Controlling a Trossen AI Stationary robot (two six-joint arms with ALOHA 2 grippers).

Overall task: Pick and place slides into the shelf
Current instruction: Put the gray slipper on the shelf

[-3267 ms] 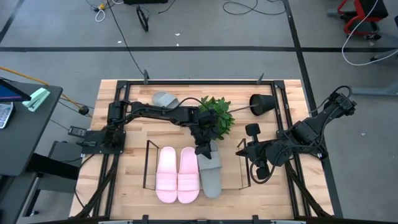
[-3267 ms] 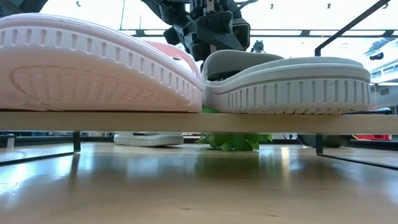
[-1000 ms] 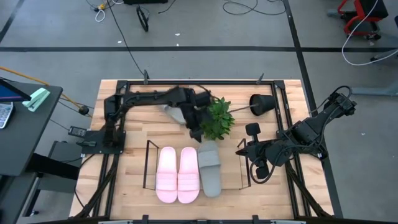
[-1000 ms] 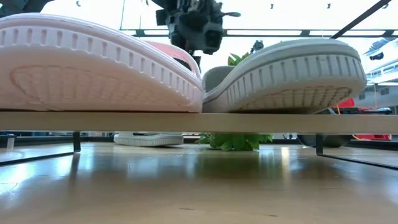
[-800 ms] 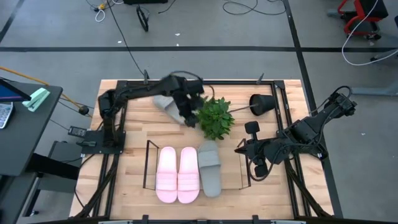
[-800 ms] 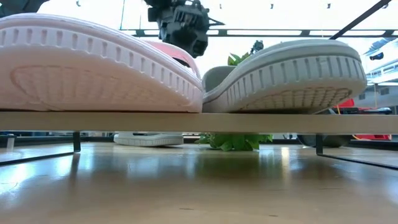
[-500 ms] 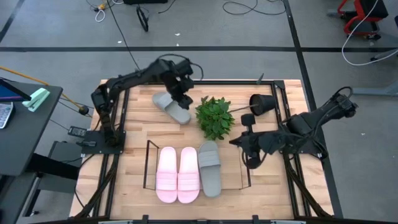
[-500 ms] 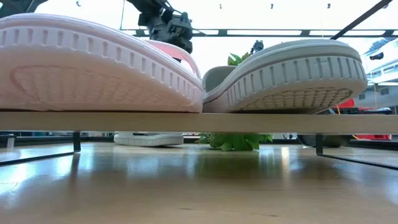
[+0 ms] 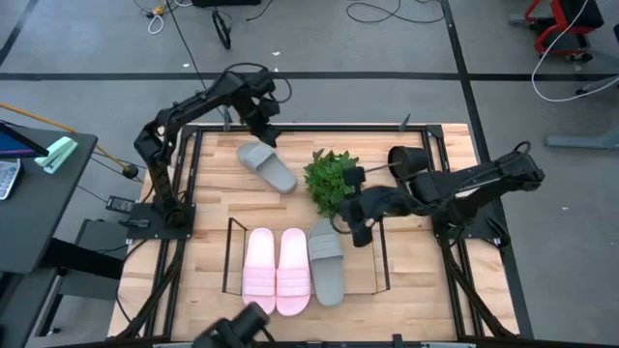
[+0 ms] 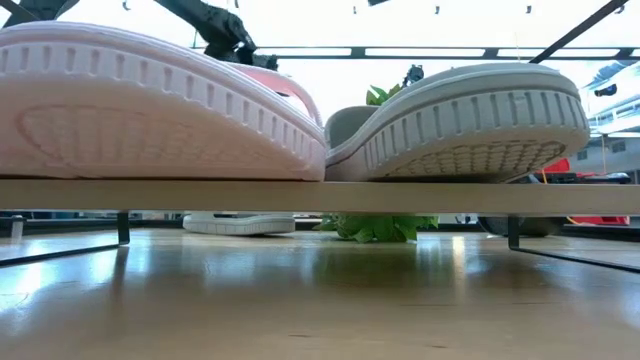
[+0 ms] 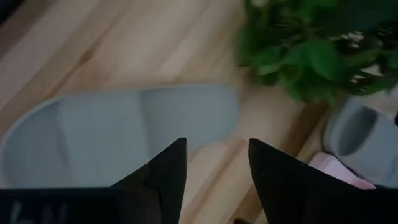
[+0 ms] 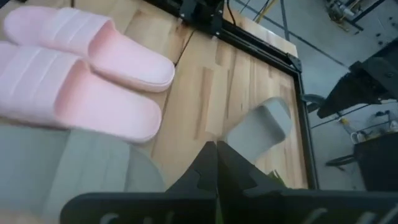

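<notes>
From above, mid-frame toward the bottom, the shelf holds three slides: the pink pair side by side and a grey slide beside them on the right, leaving one slot free at the right end. The loose grey slide lies on the table in the upper middle, left of the plant. The left gripper hangs just above that slide's upper end, while the right gripper reaches in at centre, close to the shelved grey slide's toe. At table height, the pink sole fills the left and the grey sole the right, its heel tipped up off the shelf board, so it looks not fully seated. Past the left wrist, the open fingers point down over the loose grey slide, nothing between them. Past the right wrist, the fingers are pressed together and empty, above the shelved grey slide with the pink pair beyond. I judge the last pick is in hand: the left gripper must drop over the strap and close, then carry the slide to the free slot.
</notes>
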